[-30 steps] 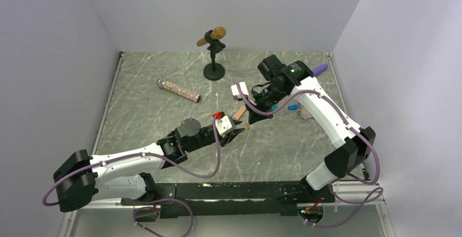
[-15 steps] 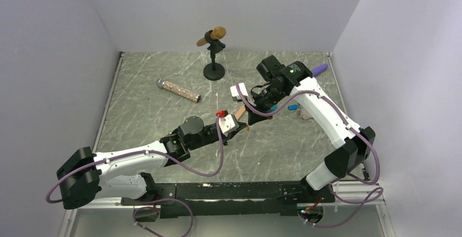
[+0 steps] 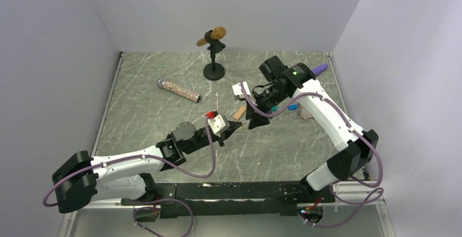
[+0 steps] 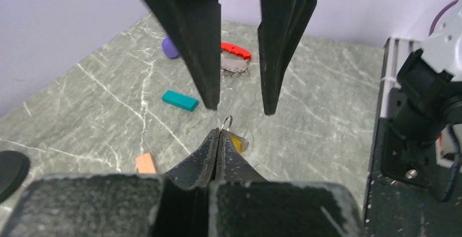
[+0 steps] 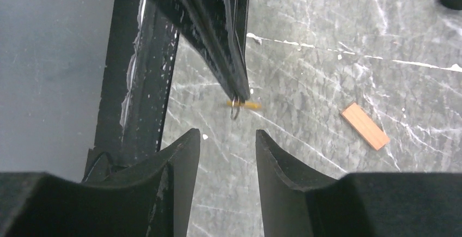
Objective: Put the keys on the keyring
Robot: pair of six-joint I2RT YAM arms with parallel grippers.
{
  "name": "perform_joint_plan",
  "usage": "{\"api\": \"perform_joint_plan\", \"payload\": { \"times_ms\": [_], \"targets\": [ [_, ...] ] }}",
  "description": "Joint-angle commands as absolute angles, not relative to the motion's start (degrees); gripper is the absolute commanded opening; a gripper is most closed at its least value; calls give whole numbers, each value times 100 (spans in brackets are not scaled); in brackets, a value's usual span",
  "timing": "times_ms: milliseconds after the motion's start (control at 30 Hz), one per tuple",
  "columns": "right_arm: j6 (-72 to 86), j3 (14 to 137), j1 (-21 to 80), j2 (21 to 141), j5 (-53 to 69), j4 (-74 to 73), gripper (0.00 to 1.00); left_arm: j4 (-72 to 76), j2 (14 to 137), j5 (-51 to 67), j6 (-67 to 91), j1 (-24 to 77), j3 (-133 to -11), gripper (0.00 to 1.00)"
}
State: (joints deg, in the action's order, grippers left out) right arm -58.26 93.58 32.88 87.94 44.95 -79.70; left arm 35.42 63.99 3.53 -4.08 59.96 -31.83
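Observation:
My left gripper (image 4: 220, 134) is shut on a small yellow key (image 4: 237, 142), whose thin wire ring (image 4: 227, 122) sticks out past the tips. My right gripper (image 5: 228, 139) is open and empty, and hangs just above and in front of the key (image 5: 245, 104); its fingers (image 4: 193, 35) straddle the ring in the left wrist view. In the top view the two grippers (image 3: 236, 127) (image 3: 255, 122) meet at mid-table. The keyring with its red fob (image 4: 236, 51) and silvery chain lies far off on the table. A blue key (image 3: 292, 107) lies beside the right arm.
A teal block (image 4: 180, 100) and a salmon block (image 4: 145, 163) lie on the table near the grippers, and a purple stick (image 3: 320, 69) at the back right. A microphone on a stand (image 3: 213, 43) and a glittery microphone (image 3: 178, 89) are at the back.
My left gripper has closed on the key. My right gripper has shifted a little to the right and has opened over the left fingertips.

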Motion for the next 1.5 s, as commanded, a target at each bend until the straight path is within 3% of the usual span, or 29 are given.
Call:
{"api": "perform_joint_plan", "payload": {
  "times_ms": [0, 200, 400, 933, 1467],
  "targets": [
    [-5820, 8936, 3017, 8113, 5196, -7226, 47, 4958, 6036, 18, 441, 5968, -2682, 0],
    [-5894, 8050, 2771, 7382, 6142, -6067, 47, 6763, 6182, -228, 1382, 5969, -2084, 0],
    [-5634, 8001, 2770, 7481, 6550, -5757, 39, 7843, 6574, -339, 1900, 5969, -1948, 0],
    [-5290, 8098, 2769, 7641, 6726, -5357, 26, 8035, 6872, -190, 2037, 5968, -2025, 0],
    [-5300, 8080, 2785, 7697, 6872, -5379, 22, 8007, 6930, -229, 2083, 5968, -2082, 0]
  ]
}}
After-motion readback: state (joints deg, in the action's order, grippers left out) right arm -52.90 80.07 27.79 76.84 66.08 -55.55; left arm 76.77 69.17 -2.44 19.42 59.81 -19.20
